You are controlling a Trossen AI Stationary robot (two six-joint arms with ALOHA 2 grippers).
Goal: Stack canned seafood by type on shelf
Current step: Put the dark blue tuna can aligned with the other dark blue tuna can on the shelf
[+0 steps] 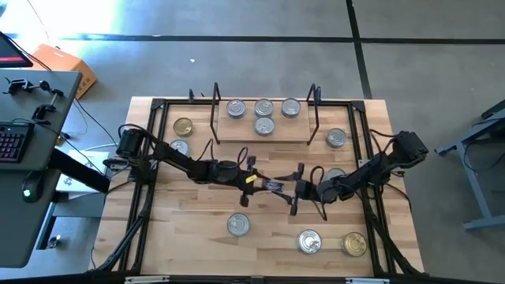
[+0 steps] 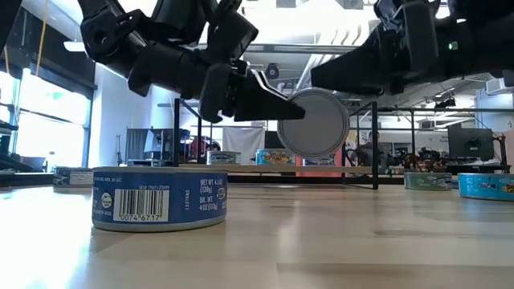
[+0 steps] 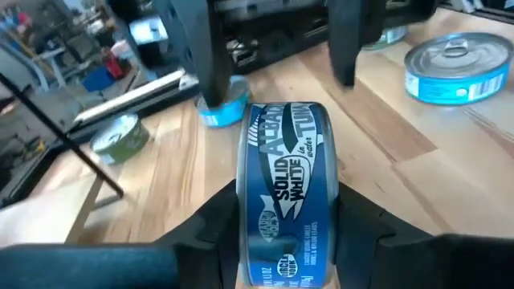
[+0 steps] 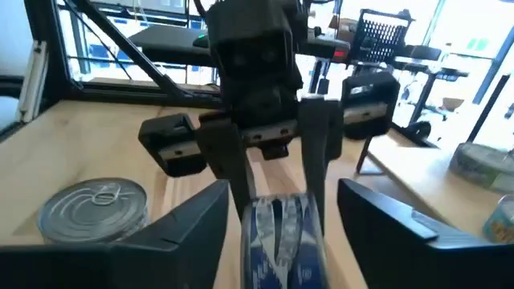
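Blue-labelled tin (image 3: 285,201): on edge, raised above the table, clamped between the left gripper (image 3: 285,241) fingers; silver lid faces the low view.
Right gripper (image 4: 277,217): fingers apart, one on each side of the same tin, not pressing it.
Shelf (image 1: 264,134): well beyond both sets of fingertips, four silver tins (image 1: 263,108) on it.
Loose tin (image 2: 159,197): upright on the table, below the left fingers.
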